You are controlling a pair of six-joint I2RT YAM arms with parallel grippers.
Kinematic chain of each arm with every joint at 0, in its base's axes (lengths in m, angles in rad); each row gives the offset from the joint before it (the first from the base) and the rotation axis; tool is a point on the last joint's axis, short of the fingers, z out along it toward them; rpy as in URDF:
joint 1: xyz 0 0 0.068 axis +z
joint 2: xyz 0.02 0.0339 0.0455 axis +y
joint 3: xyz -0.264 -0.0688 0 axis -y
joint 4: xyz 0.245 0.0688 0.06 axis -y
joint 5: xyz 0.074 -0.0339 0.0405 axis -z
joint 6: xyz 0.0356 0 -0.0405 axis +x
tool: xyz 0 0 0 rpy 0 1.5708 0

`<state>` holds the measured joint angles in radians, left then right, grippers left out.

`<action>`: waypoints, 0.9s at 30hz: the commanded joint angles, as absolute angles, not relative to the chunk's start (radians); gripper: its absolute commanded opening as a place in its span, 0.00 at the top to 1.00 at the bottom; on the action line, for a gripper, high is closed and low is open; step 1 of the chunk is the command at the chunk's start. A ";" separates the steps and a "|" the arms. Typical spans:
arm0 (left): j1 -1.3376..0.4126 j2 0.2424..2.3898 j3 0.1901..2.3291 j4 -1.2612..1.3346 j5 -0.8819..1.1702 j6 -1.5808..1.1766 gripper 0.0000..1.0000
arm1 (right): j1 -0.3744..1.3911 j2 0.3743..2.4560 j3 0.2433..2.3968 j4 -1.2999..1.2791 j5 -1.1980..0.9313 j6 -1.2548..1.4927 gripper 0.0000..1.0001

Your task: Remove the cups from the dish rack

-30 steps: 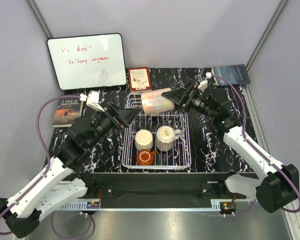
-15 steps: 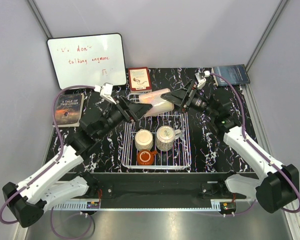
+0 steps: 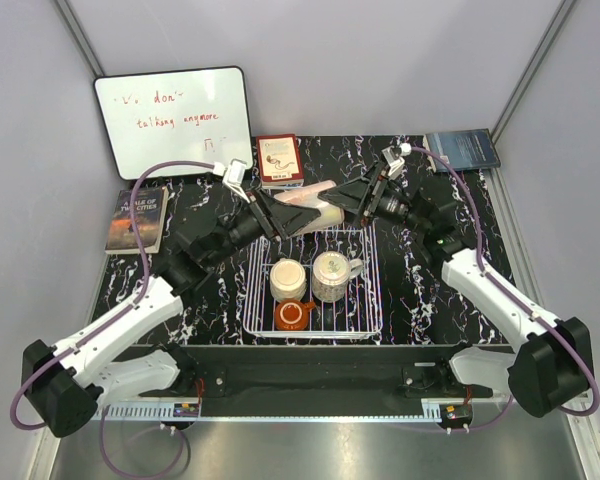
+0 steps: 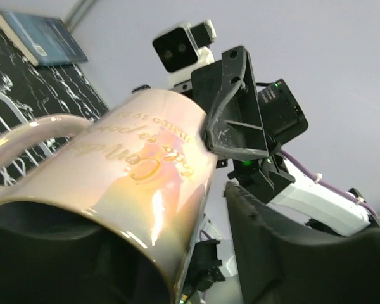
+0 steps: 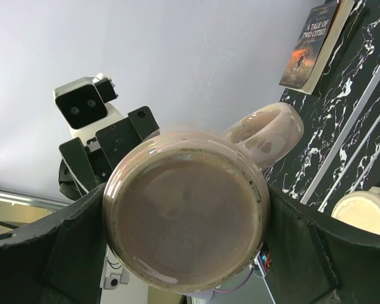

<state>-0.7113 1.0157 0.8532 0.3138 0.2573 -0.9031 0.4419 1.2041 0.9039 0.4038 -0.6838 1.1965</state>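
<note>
A pale pink cup (image 3: 316,204) lies on its side in the air above the far end of the white dish rack (image 3: 366,292). My right gripper (image 3: 352,194) is shut on its base end, with fingers (image 5: 297,244) pressed on both sides of the cup (image 5: 187,225). My left gripper (image 3: 284,213) is at the rim end. One finger (image 4: 285,253) stands just clear of the cup's outer wall (image 4: 133,171), and the other side is dark and hidden at the mouth. In the rack stand a cream cup (image 3: 288,278), a speckled cup (image 3: 330,275) and an orange-red cup (image 3: 292,315).
A whiteboard (image 3: 175,120) leans at the back left. A book (image 3: 138,218) lies at the table's left edge. A red book (image 3: 279,158) stands behind the rack, and a blue book (image 3: 462,150) lies at the back right.
My left arm has swung right and forward to the pink cup's rim, and its jaws have narrowed. The right gripper has kept the cup nearly still.
</note>
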 commanded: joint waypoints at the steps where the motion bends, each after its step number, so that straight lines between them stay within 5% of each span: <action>1: -0.706 1.046 0.897 0.429 0.345 -0.919 0.59 | 0.456 1.192 0.927 0.549 -0.719 1.224 1.00; 4: -0.706 1.055 0.897 0.423 0.356 -0.919 0.84 | 0.456 1.187 0.927 0.538 -0.716 1.216 1.00; 5: -0.706 1.057 0.897 0.416 0.356 -0.916 1.00 | 0.456 1.189 0.936 0.529 -0.718 1.212 1.00; 11: -0.706 1.051 0.925 0.275 0.336 -0.861 1.00 | 0.456 1.171 0.986 0.407 -0.716 1.126 0.93; 15: -0.706 1.035 0.943 0.151 0.279 -0.801 1.00 | 0.457 1.155 1.015 0.295 -0.706 1.043 0.50; 16: -0.706 1.026 0.942 0.129 0.272 -0.784 1.00 | 0.456 1.152 1.019 0.285 -0.703 1.036 0.33; 19: -0.706 1.002 0.942 0.098 0.241 -0.756 1.00 | 0.456 1.147 1.022 0.262 -0.693 1.023 0.07; 27: -0.704 0.960 0.894 0.202 0.288 -0.785 1.00 | 0.456 1.160 1.014 0.305 -0.716 1.055 0.00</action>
